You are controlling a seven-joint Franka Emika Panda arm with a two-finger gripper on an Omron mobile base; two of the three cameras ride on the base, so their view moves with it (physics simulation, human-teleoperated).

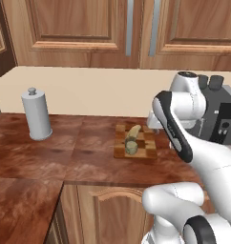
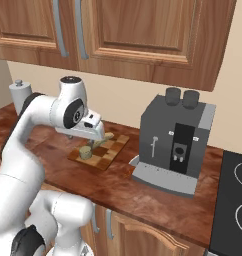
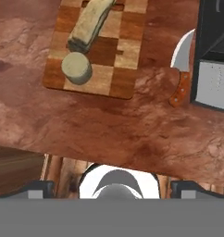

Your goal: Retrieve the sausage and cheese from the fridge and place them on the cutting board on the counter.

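A: How is the end effector [image 3: 112,185]?

B: In the hand view its two dark tips stand far apart at the bottom corners, nothing between them, touching nothing. It hangs above the table [image 3: 109,129], near the front edge.

A: And the cheese?

B: The cheese [image 3: 77,68], a dull olive puck, lies on the cutting board [image 3: 118,78] at about eleven o'clock from the end effector, well apart from it. Just beyond it, touching or nearly so, lies a longer pale tan piece [image 3: 90,25]; I cannot tell whether that is the sausage.

A: Anything around?

B: A knife with an orange handle [image 3: 181,69] lies at one o'clock, right of the board, beside the grey coffee machine [image 2: 175,145]. Far left in the left base view stands a paper towel holder [image 1: 36,113]. Nothing lies between end effector and board.
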